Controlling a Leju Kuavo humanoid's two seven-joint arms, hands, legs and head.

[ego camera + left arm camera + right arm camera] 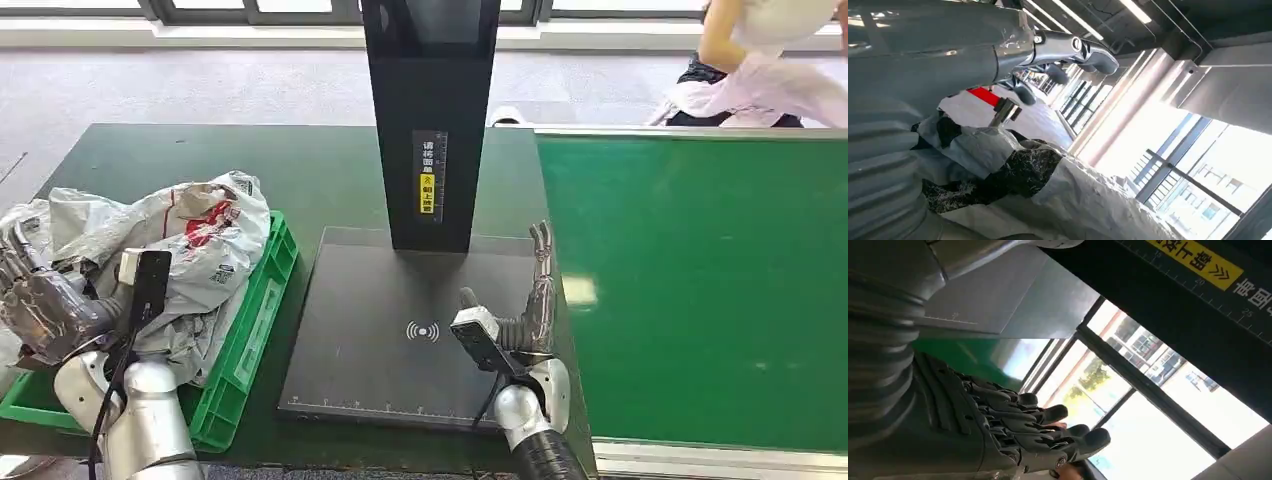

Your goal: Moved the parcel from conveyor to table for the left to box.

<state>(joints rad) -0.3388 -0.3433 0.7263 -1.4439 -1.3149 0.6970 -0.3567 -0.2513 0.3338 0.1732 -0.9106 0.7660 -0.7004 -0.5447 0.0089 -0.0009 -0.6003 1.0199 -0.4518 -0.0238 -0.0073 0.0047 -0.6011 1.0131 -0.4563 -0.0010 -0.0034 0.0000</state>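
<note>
Crumpled grey-white parcel bags (200, 235) fill a green crate (255, 330) at the table's left. My left hand (45, 300) hovers at the crate's left end against the bags, fingers apart and holding nothing. In the left wrist view the left hand (1048, 55) spreads just above a wrinkled bag (1073, 195). My right hand (535, 300) stands at the right edge of the black weighing plate (380, 330) with straight fingers and nothing in it. The right wrist view shows the right hand (1013, 425) stretched flat beside the plate (1008, 300).
A tall black post (430, 120) with a yellow label rises from the back of the plate. The green conveyor belt (700, 290) runs along the right with nothing on it. A person (760, 60) bends at the far right behind the belt.
</note>
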